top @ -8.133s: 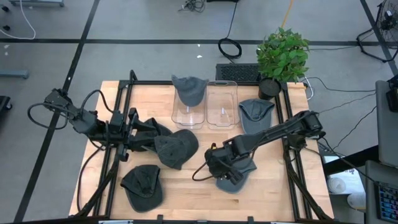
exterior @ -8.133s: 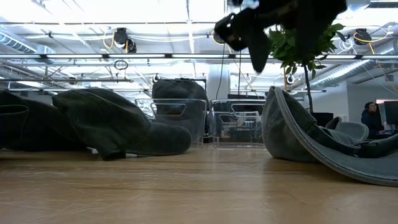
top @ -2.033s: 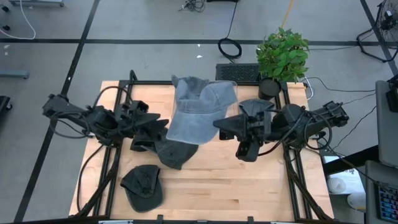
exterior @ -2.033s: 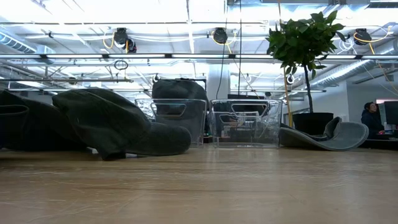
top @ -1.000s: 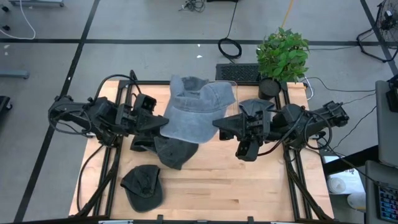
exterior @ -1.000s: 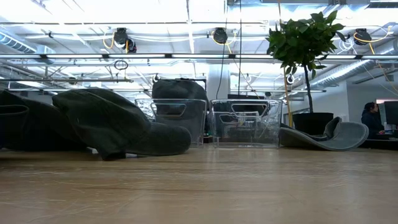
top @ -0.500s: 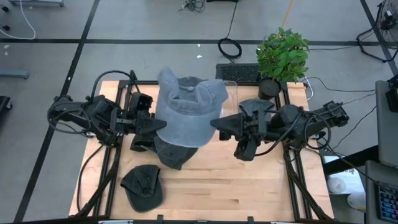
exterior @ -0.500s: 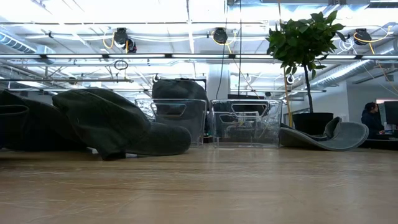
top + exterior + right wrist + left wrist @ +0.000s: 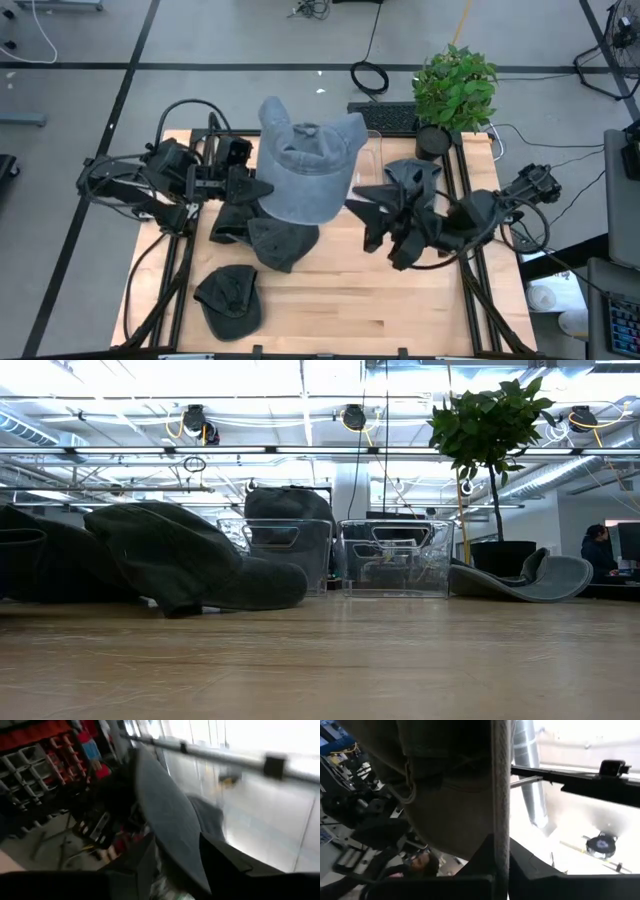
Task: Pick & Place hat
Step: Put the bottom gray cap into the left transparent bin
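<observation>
While no writing shows, left gripper [image 9: 258,188] holding grey hat [image 9: 303,172] aloft

Grey floor [image 9: 250,40] crossed by dark lines; potted plant [image 9: 455,88] at 1 o'clock of wooden table [image 9: 330,310]; ceiling pipes [image 9: 200,452] brightly lit.

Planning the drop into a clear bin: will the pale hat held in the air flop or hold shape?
Probably flops: the pale hat sags at the crown with the left gripper pinching only its edge. Likely light and soft, since fabric creases in the crown. The right gripper sits beside it.
</observation>
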{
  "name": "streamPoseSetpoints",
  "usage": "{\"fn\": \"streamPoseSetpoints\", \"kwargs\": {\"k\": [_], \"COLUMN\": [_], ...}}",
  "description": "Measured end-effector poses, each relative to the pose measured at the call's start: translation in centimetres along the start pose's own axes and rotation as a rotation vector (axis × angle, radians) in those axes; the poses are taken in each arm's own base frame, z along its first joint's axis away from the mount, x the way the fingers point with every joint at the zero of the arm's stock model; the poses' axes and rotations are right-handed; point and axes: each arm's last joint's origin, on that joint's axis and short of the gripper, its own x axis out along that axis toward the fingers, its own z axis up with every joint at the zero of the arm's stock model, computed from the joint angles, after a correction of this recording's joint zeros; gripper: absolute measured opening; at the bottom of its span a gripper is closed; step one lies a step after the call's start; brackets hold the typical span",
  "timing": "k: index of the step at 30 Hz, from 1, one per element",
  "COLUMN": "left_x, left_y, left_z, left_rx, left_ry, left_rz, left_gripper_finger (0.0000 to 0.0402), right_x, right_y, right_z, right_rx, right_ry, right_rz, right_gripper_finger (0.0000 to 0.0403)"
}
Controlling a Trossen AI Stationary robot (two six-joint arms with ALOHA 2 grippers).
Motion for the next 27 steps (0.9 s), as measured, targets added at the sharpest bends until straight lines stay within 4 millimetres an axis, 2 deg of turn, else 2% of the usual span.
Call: {"fn": "streamPoseSetpoints", "kwargs": {"k": [6, 13, 20, 27], "left_x": [-0.3, -0.7, -1.3, -1.9], "left_y": [1.3, 2.5, 1.4, 1.0], "left_z": [0.6, 1.1, 1.5, 1.5], "left_rx": [0.086, 0.226, 0.483, 0.66], "left_ry": [0.088, 0.159, 0.181, 0.234], "left_rz": [0.065, 0.13, 0.086, 0.112], "left_gripper_finger": [0.0008, 0.0008, 0.0008, 0.0008], "right_x": [-1.1, -2.4, -3.9, -3.7], "right_y": [-0.8, -2.7, -4.7, -5.4], "right_z": [0.3, 0.1, -1.2, -3.3], "right_rx": [0.272, 0.595, 0.913, 1.155], "right_ry": [0.142, 0.2, 0.228, 0.151], "right_rz": [-0.034, -0.078, -0.058, 0.086], "right_gripper_finger": [0.0155, 0.0155, 0.0155, 0.0155]}}
